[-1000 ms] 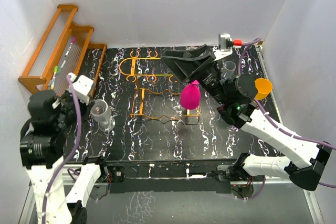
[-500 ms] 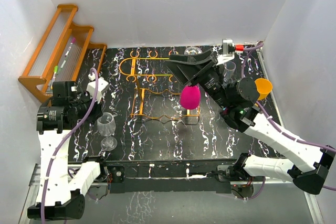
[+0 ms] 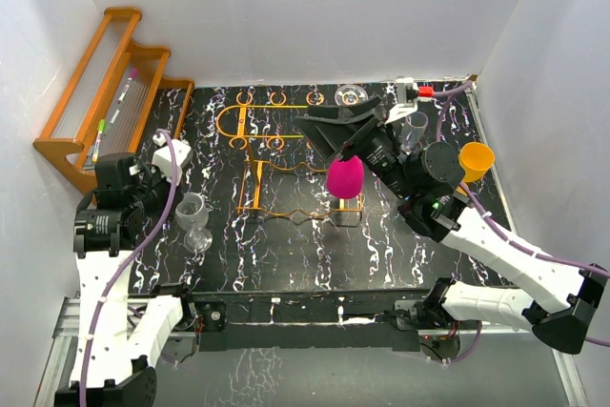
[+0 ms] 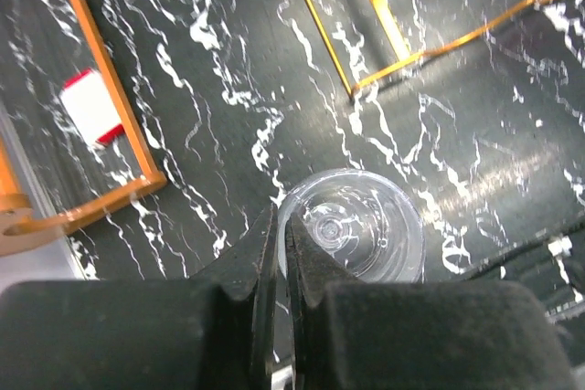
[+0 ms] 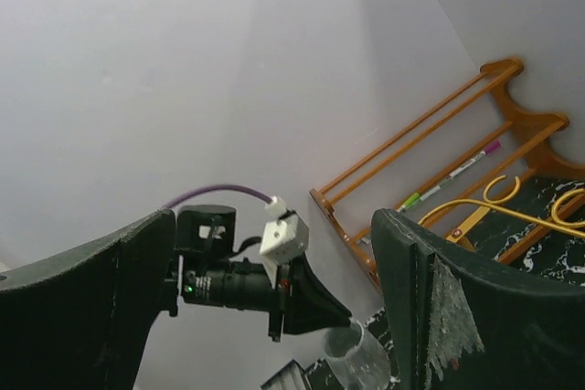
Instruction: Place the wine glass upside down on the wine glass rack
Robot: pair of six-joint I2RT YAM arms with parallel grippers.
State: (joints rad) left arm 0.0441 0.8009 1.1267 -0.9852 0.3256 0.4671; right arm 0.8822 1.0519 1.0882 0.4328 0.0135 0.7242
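A clear wine glass [image 3: 192, 216] stands upright, mouth up, over the black marbled mat at the left. My left gripper [image 3: 178, 203] is shut on its rim; in the left wrist view the fingers [image 4: 265, 248] pinch the rim of the wine glass [image 4: 356, 230]. I cannot tell whether its foot touches the mat. The orange-gold wire wine glass rack [image 3: 255, 145] stands to the right of the glass, and one of its legs [image 4: 388, 34] shows ahead. My right gripper [image 3: 331, 132] is wide open and empty, raised above the rack's right side, facing the left arm [image 5: 233, 285].
A magenta glass [image 3: 345, 178] sits at the rack's right end. A brown wooden stepped rack [image 3: 105, 83] holding pens stands at the far left. A clear glass [image 3: 351, 95], a clear cup [image 3: 416, 125] and an orange cup [image 3: 476, 159] are at the back right.
My left arm has moved down, lowering the glass. The right gripper has shifted slightly and stays open.
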